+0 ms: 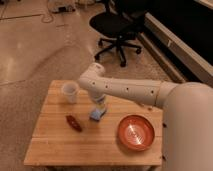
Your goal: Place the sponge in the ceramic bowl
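In the middle of the table [52, 146] the sponge [95, 117] lies flat on the wood, not in the bowl [135, 133]. The gripper [99, 108] hangs right on top of the sponge, at its far edge. Whether it is spread or closed on the sponge I cannot tell. The bowl stands to the right and a little nearer, apart from the sponge, and looks to hold nothing. The cup [70, 92] stands far left, and a dark red thing [74, 122] lies near left of the sponge. Both sit off the line to the bowl. I judge the step in hand to be the grasp. The sponge is soft and will give, so the grip should sit across its middle and press only enough to hold. The lift should go straight up, high enough to clear the bowl's rim, then right and near. The release is best made low over the rings, so the light pad does not bounce out.
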Robot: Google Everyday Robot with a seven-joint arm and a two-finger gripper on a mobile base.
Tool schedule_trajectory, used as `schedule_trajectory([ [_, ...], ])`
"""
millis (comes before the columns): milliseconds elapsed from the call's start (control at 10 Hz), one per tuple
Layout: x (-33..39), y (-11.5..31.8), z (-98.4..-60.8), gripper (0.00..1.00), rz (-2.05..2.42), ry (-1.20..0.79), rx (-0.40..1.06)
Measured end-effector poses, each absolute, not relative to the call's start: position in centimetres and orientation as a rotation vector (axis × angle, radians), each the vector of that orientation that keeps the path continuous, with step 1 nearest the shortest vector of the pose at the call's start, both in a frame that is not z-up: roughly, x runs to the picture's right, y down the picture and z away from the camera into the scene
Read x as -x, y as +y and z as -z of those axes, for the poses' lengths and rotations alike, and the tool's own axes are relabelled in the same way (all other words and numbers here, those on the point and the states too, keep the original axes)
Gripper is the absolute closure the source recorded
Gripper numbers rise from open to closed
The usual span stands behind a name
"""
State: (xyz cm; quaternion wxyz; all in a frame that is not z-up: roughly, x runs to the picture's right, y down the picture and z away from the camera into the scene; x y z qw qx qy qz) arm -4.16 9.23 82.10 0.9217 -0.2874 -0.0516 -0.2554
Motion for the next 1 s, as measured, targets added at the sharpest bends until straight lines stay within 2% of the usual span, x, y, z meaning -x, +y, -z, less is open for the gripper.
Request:
schedule_trajectory([
  [300,4.2,8.2,-81.3,0.62,0.525,-0.103,0.583],
  [700,4.5,10.2,-84.9,0.62,0.526,-0.113,0.573],
  [1000,4.6,10.8,-83.4,0.62,0.536,-0.107,0.566],
])
